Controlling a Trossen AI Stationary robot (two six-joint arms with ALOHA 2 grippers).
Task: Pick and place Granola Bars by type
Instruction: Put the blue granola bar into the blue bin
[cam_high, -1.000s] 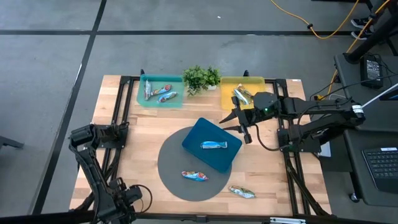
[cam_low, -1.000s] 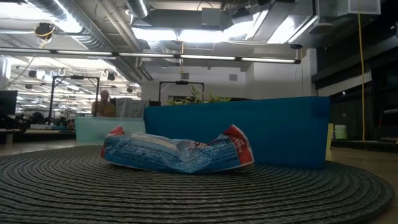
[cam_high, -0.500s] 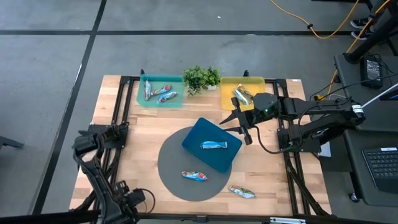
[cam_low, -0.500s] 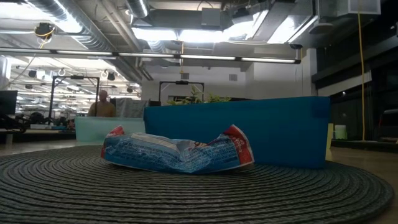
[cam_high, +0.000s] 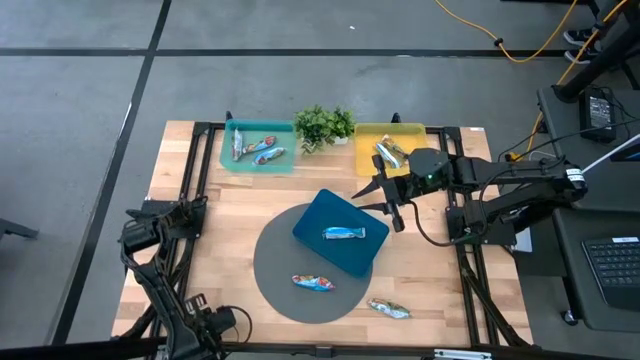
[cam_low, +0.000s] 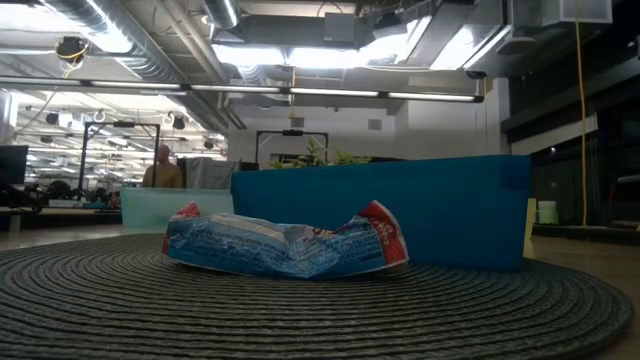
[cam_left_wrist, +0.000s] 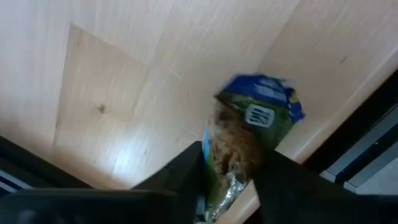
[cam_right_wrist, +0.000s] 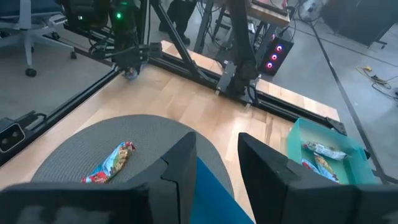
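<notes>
Green-and-blue foil granola bar (cam_left_wrist: 252, 146) between the left gripper's (cam_left_wrist: 231, 174) fingers

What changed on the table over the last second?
The left arm drew slightly further toward the table's near-left edge, where the left gripper now has a green-and-blue granola bar between its fingers. The right gripper, by the blue tray, stayed put. The other bars, both far trays and the plant are unchanged.

You have bare table (cam_high: 215, 205) left of the mat (cam_high: 275, 285); the plant (cam_high: 323, 125) (leafy) separates the far trays.
</notes>
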